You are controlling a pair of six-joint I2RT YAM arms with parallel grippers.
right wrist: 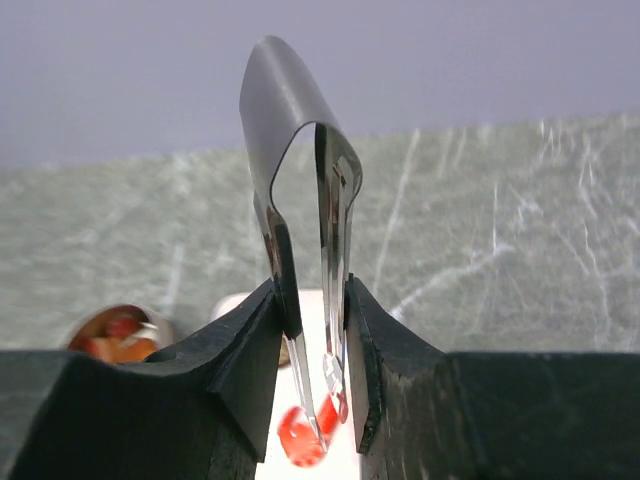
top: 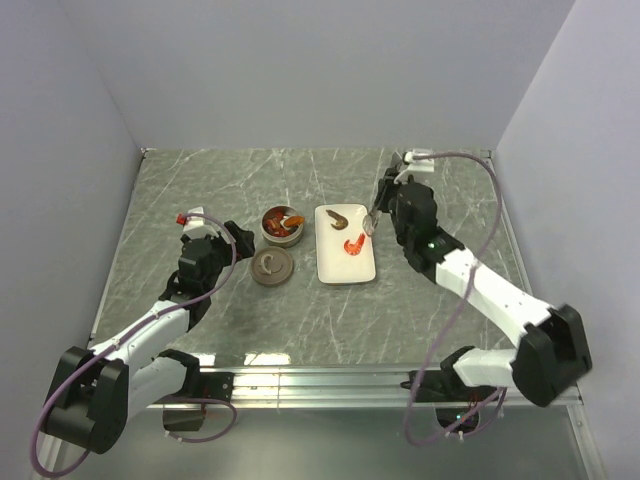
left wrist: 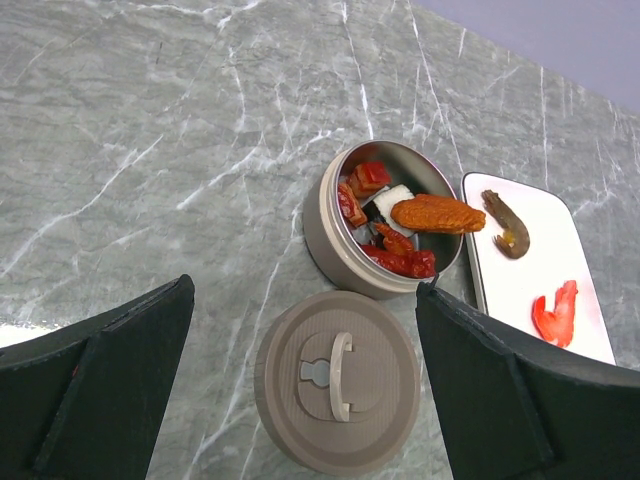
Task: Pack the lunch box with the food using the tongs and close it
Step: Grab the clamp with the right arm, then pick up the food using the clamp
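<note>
Over the grey marbled surface (top: 300, 320) in the top view, the small round brownish tin lunch box (top: 282, 225) sits uncovered, touching its flat brown handled lid (top: 272, 266). Just right of both lies the white rectangular plate (top: 340, 272), carrying a red shrimp-shaped piece (top: 354, 245) and a brown shrimp (top: 335, 217). From the left wrist, the left jaws hang released to the left of lid and tin, which already holds orange and red pieces. From the right wrist, the right jaws are clenched on the slim shiny metal tongs (right wrist: 300, 150) midway along their springy arms, tips at the red piece. It looks light, smooth and probably slippery, so a gentle pinch across its thick middle seems best.
</note>
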